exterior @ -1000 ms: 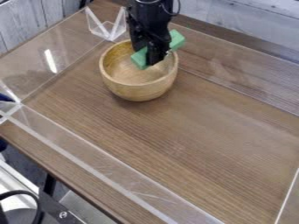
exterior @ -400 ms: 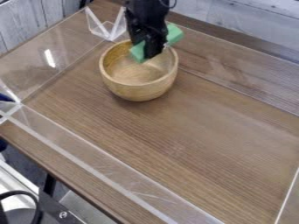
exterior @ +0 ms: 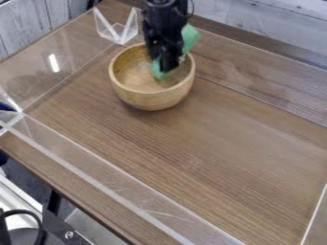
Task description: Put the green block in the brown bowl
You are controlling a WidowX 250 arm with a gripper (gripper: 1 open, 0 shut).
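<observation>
The brown bowl (exterior: 149,88) sits on the wooden table toward the back, left of centre. My black gripper (exterior: 163,63) points straight down over the bowl's right inner side, shut on the green block (exterior: 183,43). The block is held tilted, its upper end sticking out to the right of the fingers and its lower end (exterior: 166,69) dipping inside the bowl near the rim. The fingertips show in front of the block.
A clear plastic stand (exterior: 113,27) is just behind the bowl at the back left. Low transparent walls (exterior: 52,67) border the tabletop on the left and front. A wide stretch of wooden table (exterior: 192,153) lies in front of the bowl.
The gripper with the green block has sunk slightly into the bowl; the block's lower end now sits a little lower inside the rim. The bowl has not moved.
</observation>
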